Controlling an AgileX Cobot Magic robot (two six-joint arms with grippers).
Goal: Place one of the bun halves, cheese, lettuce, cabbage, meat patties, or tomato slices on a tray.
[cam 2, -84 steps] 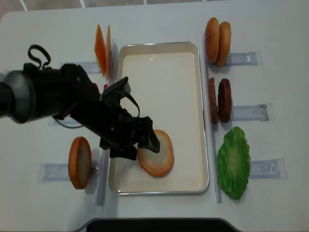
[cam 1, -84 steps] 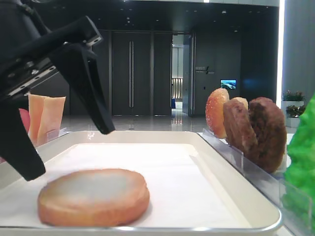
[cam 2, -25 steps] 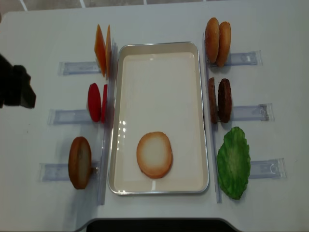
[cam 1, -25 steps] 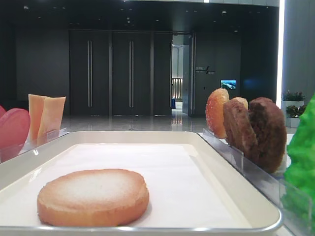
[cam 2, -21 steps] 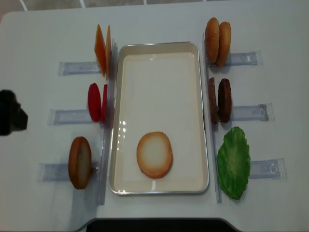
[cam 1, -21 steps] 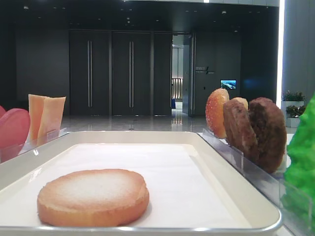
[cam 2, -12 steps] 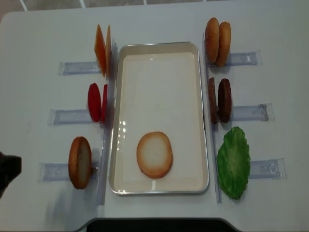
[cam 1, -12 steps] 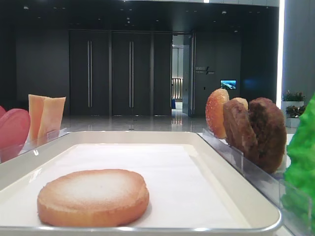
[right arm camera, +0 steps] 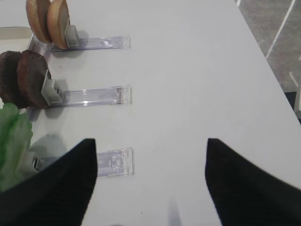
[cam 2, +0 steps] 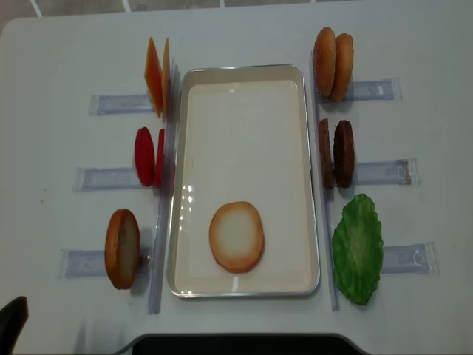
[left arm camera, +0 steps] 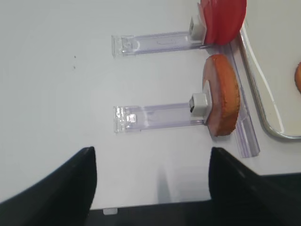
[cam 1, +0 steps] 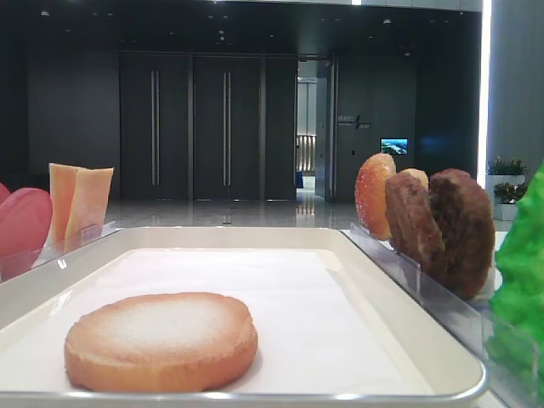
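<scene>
Bun half (cam 2: 236,237) lies flat on tray (cam 2: 247,71); both end effectors (left arm camera: 150,188) (right arm camera: 148,183) agape, empty. Risk: a returning arm nudges the racked bun (left arm camera: 222,101).

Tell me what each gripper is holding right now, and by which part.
Nothing. The left gripper and right gripper are both open and empty; the bun half lies free on the tray.

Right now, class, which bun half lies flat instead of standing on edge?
The bun half on the tray, pale face up. The other bun halves stand on edge in racks.
</scene>
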